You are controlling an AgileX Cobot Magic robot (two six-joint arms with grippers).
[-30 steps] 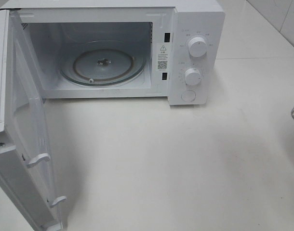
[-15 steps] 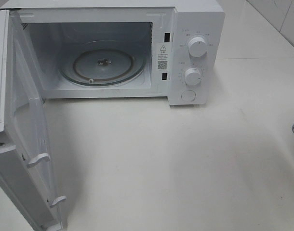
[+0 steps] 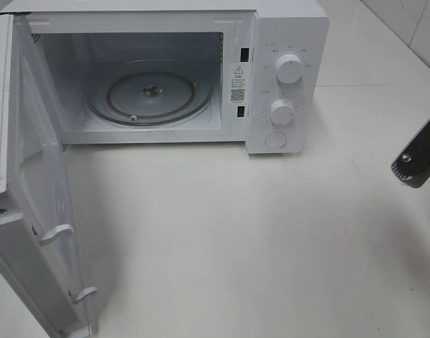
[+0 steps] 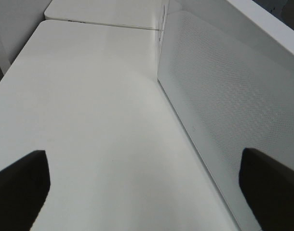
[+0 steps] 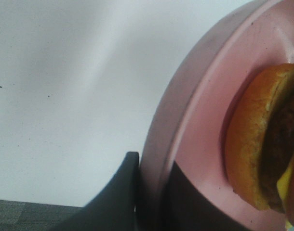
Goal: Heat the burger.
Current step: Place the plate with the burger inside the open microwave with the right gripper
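The burger (image 5: 262, 144), with its golden-brown bun, dark patty and a bit of yellow cheese, lies on a pink plate (image 5: 200, 110) in the right wrist view. My right gripper (image 5: 152, 197) is shut on the plate's rim, one dark finger (image 5: 115, 195) on the outside. In the exterior high view only a dark part of the right arm (image 3: 418, 158) shows at the right edge; burger and plate are out of that frame. My left gripper (image 4: 147, 187) stands open with nothing in it, beside the microwave door (image 4: 224, 96).
The white microwave (image 3: 289, 35) stands at the back with its door (image 3: 32, 204) swung fully open to the left. Its glass turntable (image 3: 151, 95) carries nothing. Two knobs (image 3: 288, 69) and a button are on its right panel. The white table (image 3: 257, 239) spreads in front.
A dark part of the right arm has come into the exterior high view at the right edge, further in than before. The microwave and door have not moved.
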